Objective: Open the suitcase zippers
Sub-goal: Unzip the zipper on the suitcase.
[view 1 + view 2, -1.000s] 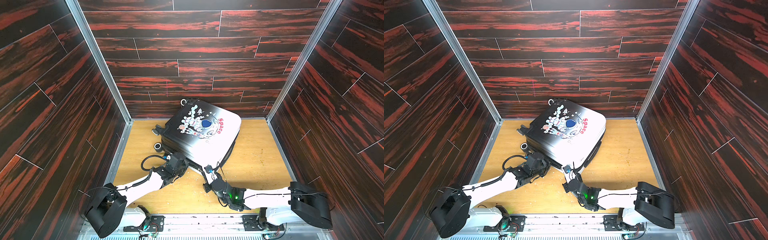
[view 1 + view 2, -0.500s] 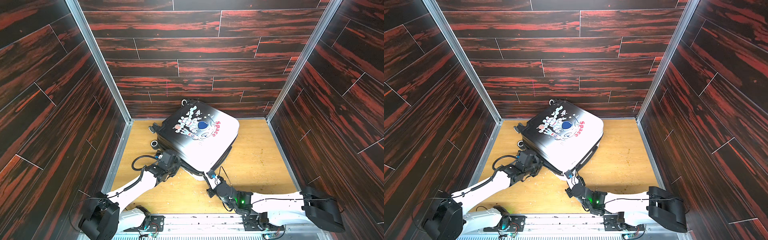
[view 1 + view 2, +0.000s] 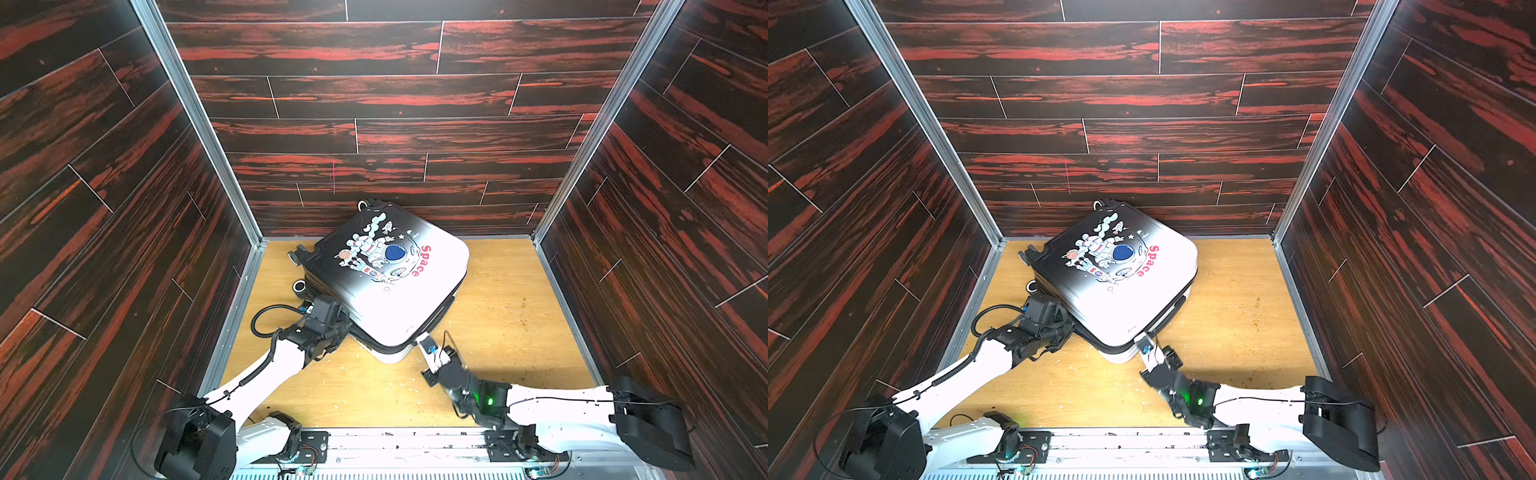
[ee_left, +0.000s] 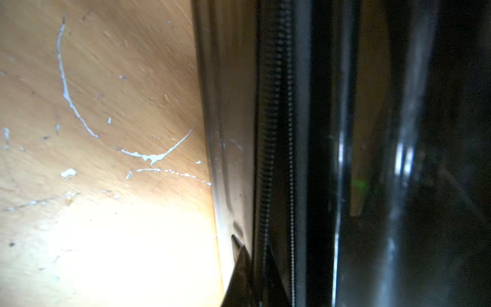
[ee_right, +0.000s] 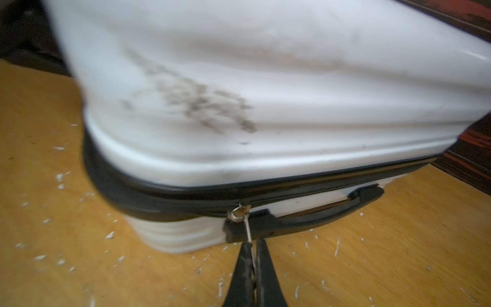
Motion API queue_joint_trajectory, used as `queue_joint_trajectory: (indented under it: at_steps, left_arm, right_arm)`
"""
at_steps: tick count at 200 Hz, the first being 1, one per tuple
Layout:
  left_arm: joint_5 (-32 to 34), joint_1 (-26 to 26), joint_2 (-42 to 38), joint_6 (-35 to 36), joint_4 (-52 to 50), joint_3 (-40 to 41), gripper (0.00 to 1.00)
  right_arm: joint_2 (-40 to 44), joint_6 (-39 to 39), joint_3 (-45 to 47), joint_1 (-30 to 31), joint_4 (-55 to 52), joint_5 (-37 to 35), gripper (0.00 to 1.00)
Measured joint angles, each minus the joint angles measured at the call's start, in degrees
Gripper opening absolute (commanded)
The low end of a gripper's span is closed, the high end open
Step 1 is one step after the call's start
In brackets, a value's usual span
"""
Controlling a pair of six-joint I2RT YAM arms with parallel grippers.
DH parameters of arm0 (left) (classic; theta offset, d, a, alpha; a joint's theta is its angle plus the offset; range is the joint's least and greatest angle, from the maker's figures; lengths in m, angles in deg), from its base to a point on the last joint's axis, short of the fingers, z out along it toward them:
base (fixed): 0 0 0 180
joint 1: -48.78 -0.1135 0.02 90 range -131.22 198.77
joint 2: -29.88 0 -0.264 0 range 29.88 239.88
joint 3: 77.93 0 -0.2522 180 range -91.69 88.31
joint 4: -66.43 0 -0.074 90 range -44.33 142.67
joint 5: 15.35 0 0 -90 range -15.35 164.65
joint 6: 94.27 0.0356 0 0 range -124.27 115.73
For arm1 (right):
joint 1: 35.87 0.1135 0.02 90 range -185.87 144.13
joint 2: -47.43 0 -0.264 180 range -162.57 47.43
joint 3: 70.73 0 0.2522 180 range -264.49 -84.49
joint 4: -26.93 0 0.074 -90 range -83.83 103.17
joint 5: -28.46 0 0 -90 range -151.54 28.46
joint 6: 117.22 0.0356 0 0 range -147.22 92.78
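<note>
Right wrist: right fingers (image 5: 249, 252) pinch wire pull (image 5: 247, 228) by suitcase (image 5: 265, 79) handle (image 5: 318, 215).
Left fingers (image 4: 244, 271): closed at zippers (image 4: 276, 133).
Room: table (image 3: 519, 332) right of suitcase.

Left gripper (image 3: 343, 328) tips hidden by suitcase (image 3: 395, 299) rim (grasp unclear); right wrist view: shell blurred.

The suitcase (image 3: 386, 291) goes from black to white, with a cartoon spaceman and the red word "Space". The zippers (image 5: 186, 199) are black, and the pull (image 5: 247, 228) is silver. The worktop (image 3: 498, 332) is yellow-brown wood with little white scratches. The walls (image 3: 395, 95) are dark with red streaks.
</note>
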Motion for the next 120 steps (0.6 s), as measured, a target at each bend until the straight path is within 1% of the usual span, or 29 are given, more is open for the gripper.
queue_joint_trajectory:
  at_steps: [33, 58, 75, 103, 120]
  left_arm:
    - [-0.76, -0.57, -0.04, 4.22, -2.78, -0.94, 0.00]
    - [-1.07, -1.05, -0.35, 6.36, -3.67, -0.96, 0.00]
    - [-1.09, -1.36, -0.48, 7.67, -4.37, -1.16, 0.00]
    - [-0.87, -1.62, -0.68, 9.31, -5.95, -1.62, 0.00]
    - [-0.39, -1.60, -0.68, 9.68, -6.86, -1.99, 0.00]
  right_arm:
    - [-2.99, -4.02, 0.26, -11.89, 7.21, 2.84, 0.00]
    - [-9.07, -7.63, 0.00, -21.86, 17.42, 5.62, 0.00]
    - [-14.29, -9.75, -1.79, -28.30, 23.52, 7.10, 0.00]
    - [-22.01, -9.81, -6.69, -38.56, 29.64, 11.37, 0.00]
    - [-24.04, -8.59, -8.59, -42.42, 30.38, 15.41, 0.00]
